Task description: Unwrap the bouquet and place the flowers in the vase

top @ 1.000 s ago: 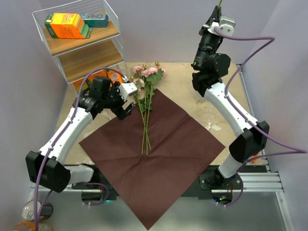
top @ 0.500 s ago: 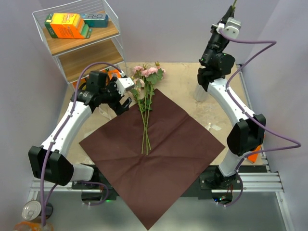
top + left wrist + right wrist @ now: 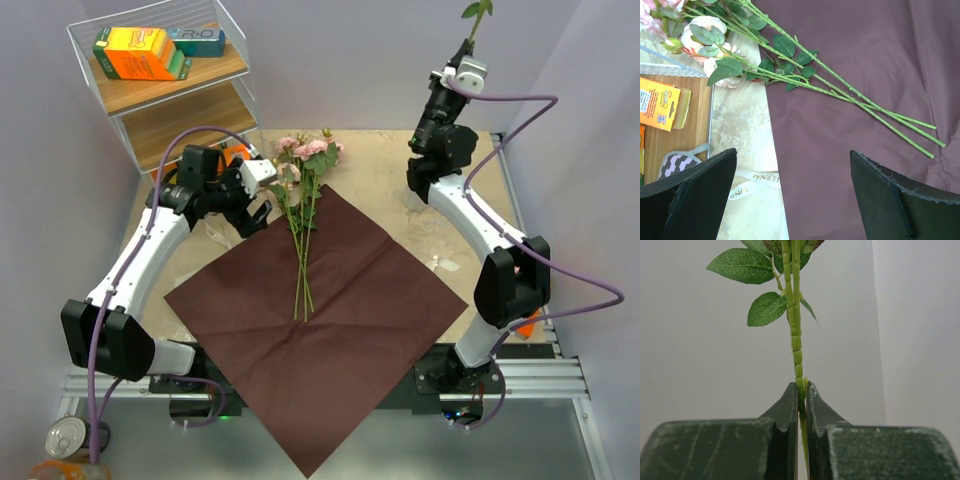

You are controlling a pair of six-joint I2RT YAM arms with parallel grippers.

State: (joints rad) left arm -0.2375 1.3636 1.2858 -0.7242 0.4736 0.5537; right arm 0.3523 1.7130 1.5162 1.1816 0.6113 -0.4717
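The dark maroon paper (image 3: 320, 320) lies spread flat as a square sheet, so the bouquet is unwrapped. Several flowers (image 3: 300, 225) lie across its upper corner, their pink and cream blooms (image 3: 308, 150) resting on the table beyond it. My left gripper (image 3: 255, 205) hovers open just left of the stems (image 3: 840, 80), above the paper's edge (image 3: 790, 150), with nothing between its fingers. My right gripper (image 3: 465, 48) is raised high at the back right, shut on one green flower stem (image 3: 796, 340) that points upward with its leaves (image 3: 477, 10). The vase is hidden behind the right arm.
A cream ribbon (image 3: 755, 182) lies on the table beside the paper's left edge. A wire rack with wooden shelves (image 3: 160, 100) stands at the back left and holds an orange box (image 3: 135, 52). A can (image 3: 65, 435) sits off the table at the near left.
My right arm has moved lower with the stem, so its leaves now show at the top of the view. My left gripper has barely moved and stays open.
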